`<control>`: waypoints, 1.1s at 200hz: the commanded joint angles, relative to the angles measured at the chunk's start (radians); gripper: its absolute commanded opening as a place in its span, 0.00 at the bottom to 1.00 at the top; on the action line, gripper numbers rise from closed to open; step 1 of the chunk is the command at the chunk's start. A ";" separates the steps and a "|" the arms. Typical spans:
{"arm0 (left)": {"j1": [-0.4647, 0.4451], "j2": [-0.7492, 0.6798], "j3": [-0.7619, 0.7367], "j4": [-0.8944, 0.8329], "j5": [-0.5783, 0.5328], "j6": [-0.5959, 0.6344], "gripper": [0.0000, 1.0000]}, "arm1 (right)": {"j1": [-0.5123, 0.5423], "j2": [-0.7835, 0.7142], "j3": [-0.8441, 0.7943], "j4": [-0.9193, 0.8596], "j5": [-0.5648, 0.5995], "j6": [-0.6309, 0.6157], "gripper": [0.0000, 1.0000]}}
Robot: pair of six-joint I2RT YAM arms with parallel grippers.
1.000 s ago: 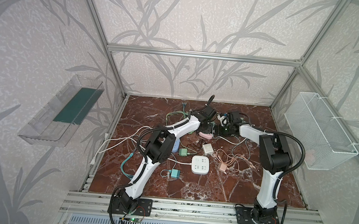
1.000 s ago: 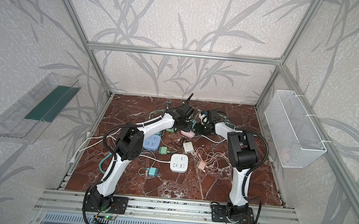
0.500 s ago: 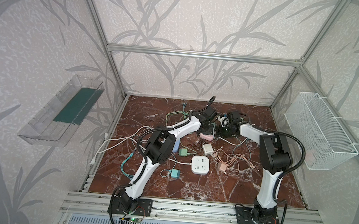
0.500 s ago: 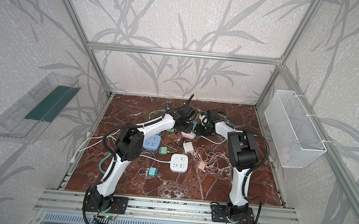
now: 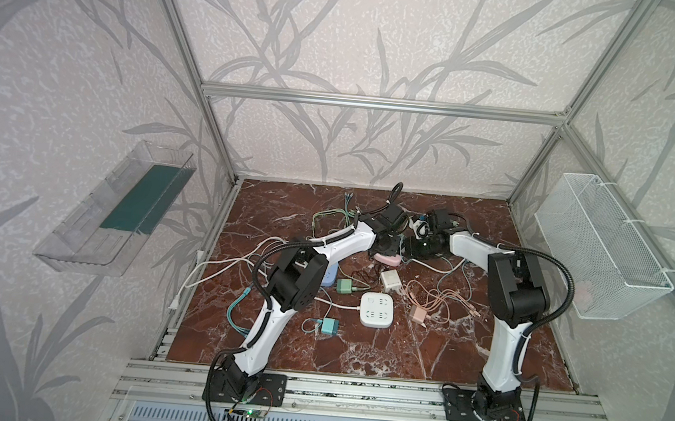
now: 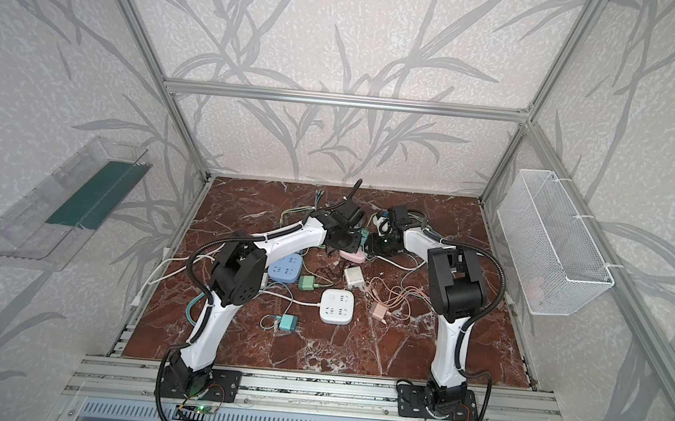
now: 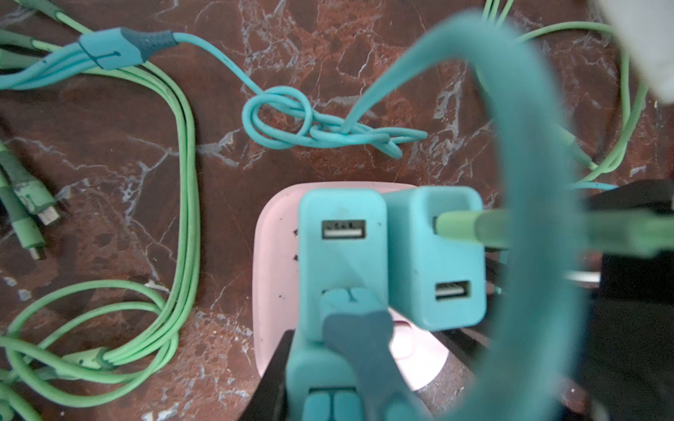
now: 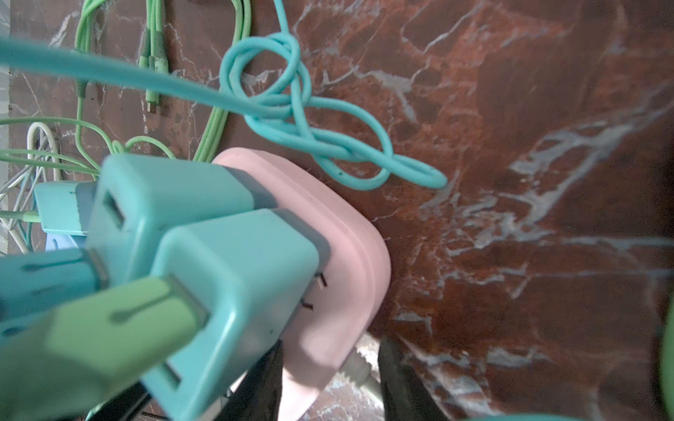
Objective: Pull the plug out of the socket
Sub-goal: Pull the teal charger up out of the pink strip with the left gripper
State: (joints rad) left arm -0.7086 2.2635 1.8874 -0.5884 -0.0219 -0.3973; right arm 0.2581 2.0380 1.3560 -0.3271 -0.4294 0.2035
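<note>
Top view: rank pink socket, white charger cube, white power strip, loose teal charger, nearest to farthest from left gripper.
From left gripper:
1. pink socket, right under it
2. white charger cube, just in front
3. white power strip, centre
4. loose teal charger, front left

At upper centre the left arm (image 5: 341, 242) and right arm (image 5: 470, 245) meet, wrists bent down; left gripper (image 5: 390, 250) partly closed, right gripper (image 5: 411, 247) facing it.

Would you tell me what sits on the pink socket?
Two teal chargers stand plugged in side by side: the charger with the teal cable and the charger with the green cable. Their prongs and most of the pink socket face are covered.
</note>
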 commanded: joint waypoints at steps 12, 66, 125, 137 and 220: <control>-0.017 -0.066 0.022 0.038 0.003 0.008 0.10 | 0.000 0.024 -0.008 -0.097 0.080 -0.026 0.43; -0.050 -0.061 0.032 0.045 -0.039 0.060 0.10 | 0.002 0.027 -0.005 -0.108 0.096 -0.033 0.43; -0.069 -0.052 0.039 0.058 -0.049 0.071 0.11 | 0.003 0.032 -0.007 -0.113 0.101 -0.033 0.44; -0.071 -0.052 0.039 0.059 -0.053 0.072 0.11 | 0.003 0.036 -0.005 -0.114 0.101 -0.031 0.44; -0.092 -0.019 0.059 0.088 -0.033 0.086 0.11 | 0.014 0.048 0.022 -0.122 0.113 -0.015 0.45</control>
State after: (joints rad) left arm -0.7586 2.2635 1.8881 -0.5735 -0.1162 -0.3321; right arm 0.2638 2.0373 1.3792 -0.3832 -0.4011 0.1909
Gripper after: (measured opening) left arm 0.273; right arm 0.450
